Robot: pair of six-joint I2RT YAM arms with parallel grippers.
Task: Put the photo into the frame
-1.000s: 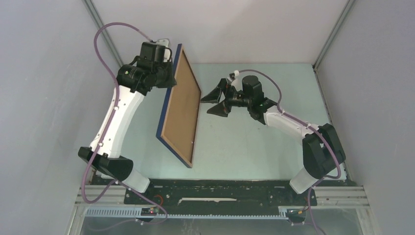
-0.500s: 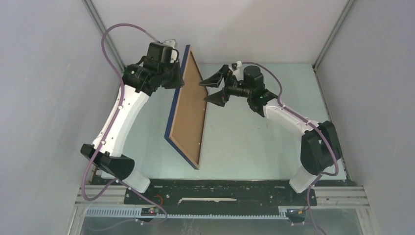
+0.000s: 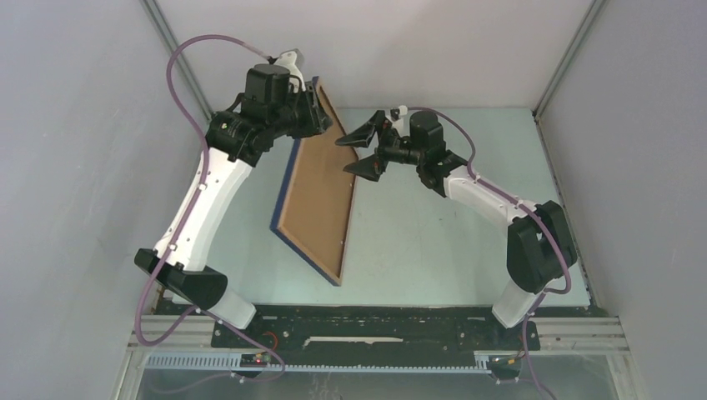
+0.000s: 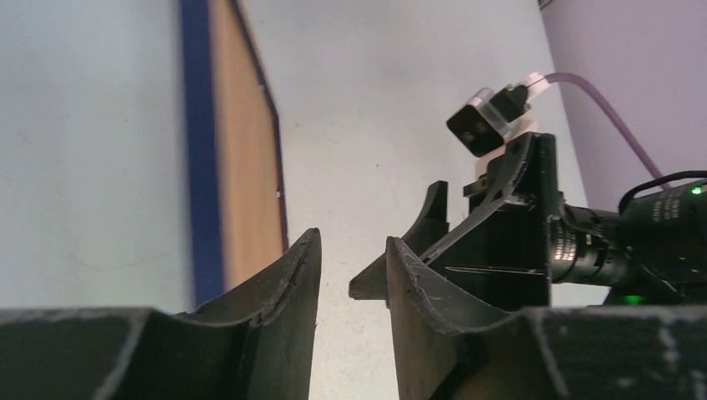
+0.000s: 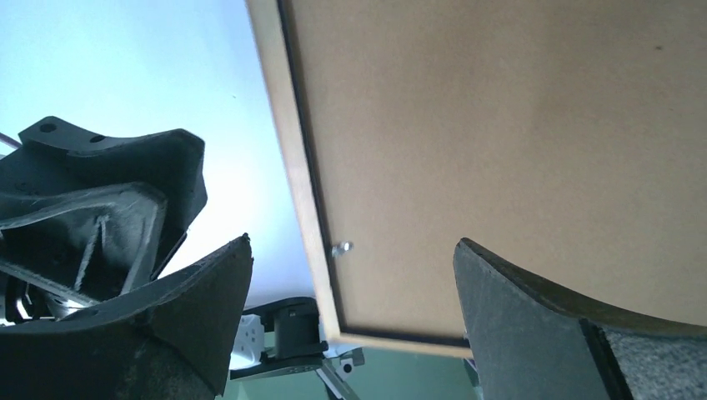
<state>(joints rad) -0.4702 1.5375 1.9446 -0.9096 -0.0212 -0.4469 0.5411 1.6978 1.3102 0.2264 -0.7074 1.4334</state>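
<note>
Starting at the right gripper (image 5: 354, 246), its jaws stand wide apart and empty. The frame (image 5: 517, 125) fills the space just ahead of them, its plain brown back board facing this wrist. 1 small metal tab (image 5: 340, 248) sits on the wooden rim near the corner. From above, the open fingers flank the frame's far upper edge without clearly touching it.

The left gripper (image 4: 352, 242) shows its 2 fingers close together, and bare table (image 3: 433, 242) and the tip of a right gripper finger show through the slim gap between them. The frame's edge runs past the outer side of 1 finger, so I cannot tell whether these jaws pinch the frame lower down or merely prop it.

Seen from overhead, the frame stands tilted on edge. Its far corner is up at the left gripper, its near corner is low toward the table's near side, and its back is turned to the right arm. A blue strip (image 4: 193, 150) lines its left side; I cannot tell whether that is the photo pressed to the front or paint on the rim. No beach print shows anywhere else.

My judgement is that the task is midway at best. Confirming that the photo sits inside, securing the back and laying the frame down all appear to be left.
</note>
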